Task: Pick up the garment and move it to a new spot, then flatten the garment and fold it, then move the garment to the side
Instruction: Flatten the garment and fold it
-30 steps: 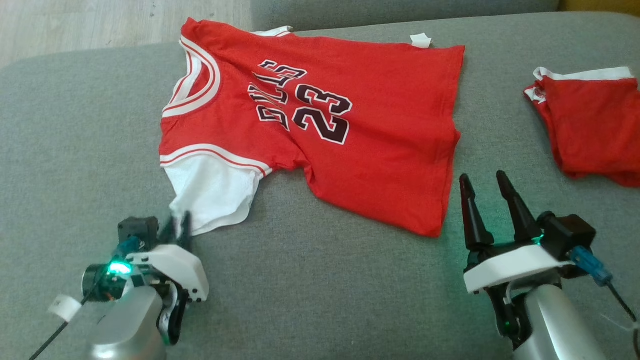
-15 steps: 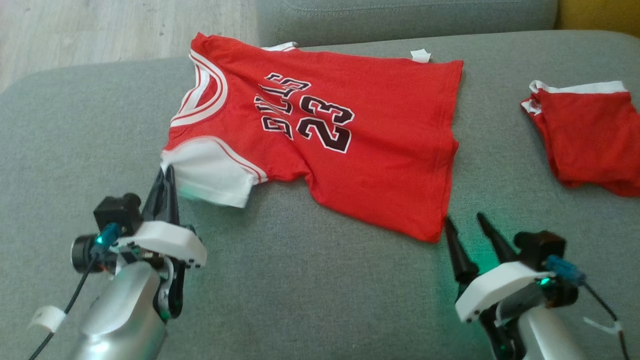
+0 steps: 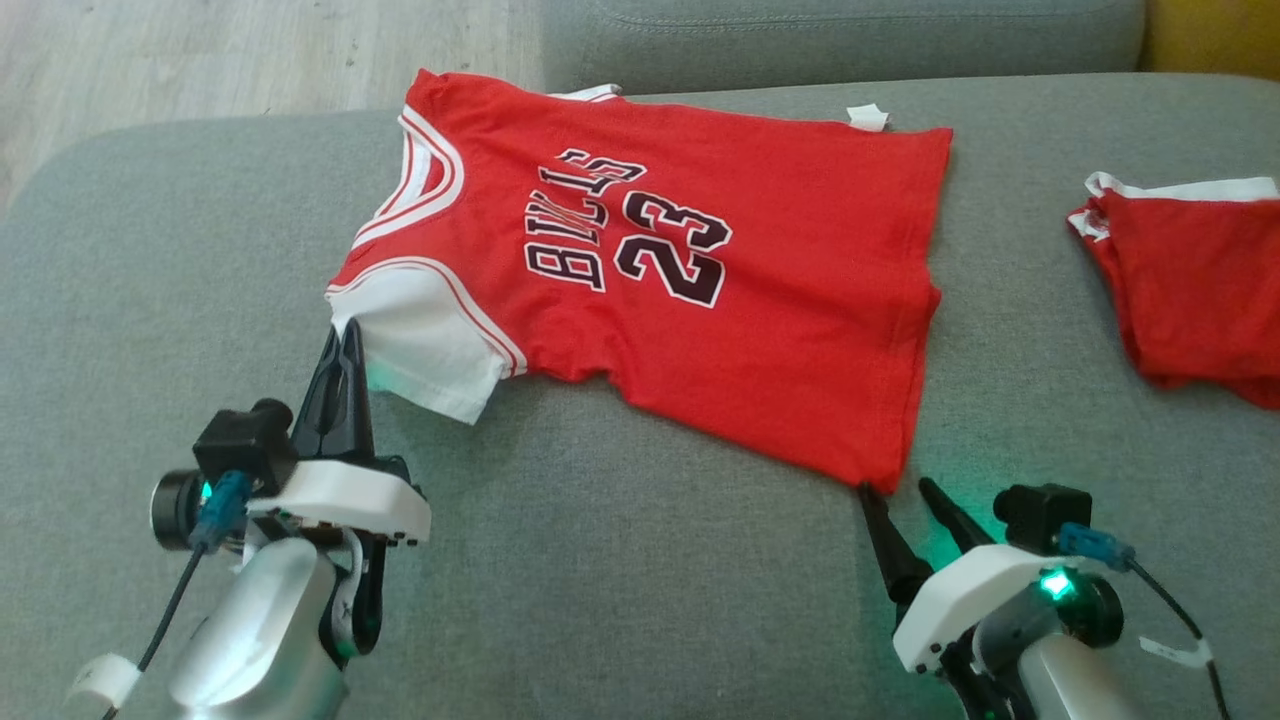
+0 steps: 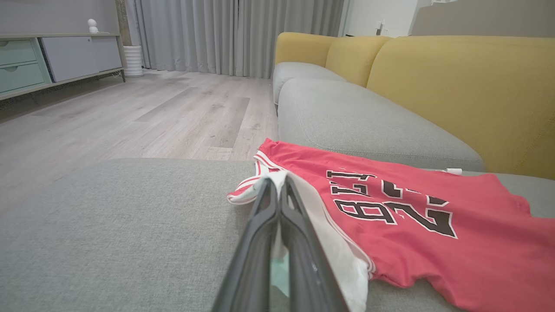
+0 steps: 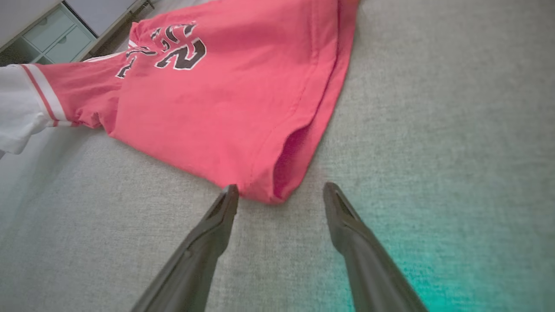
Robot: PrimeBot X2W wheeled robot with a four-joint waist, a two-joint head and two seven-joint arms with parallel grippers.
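head view: red jersey (image 3: 800,330) spread on grey sofa (image 3: 600,580), left hand (image 3: 343,338) at its white sleeve (image 3: 425,345), right hand (image 3: 893,487) at hem corner (image 3: 885,470) | left wrist view: left hand clenched on sleeve edge | right wrist view: right hand released, hem corner between its tips

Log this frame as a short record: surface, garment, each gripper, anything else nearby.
surface: grey sofa seat
garment: red jersey, number 23, spread print side up, not folded
left gripper: jaws shut on the jersey's white sleeve
right gripper: jaws open, tips either side of the jersey's near hem corner, not gripping
nearby: second red garment with white trim, lying apart to the right
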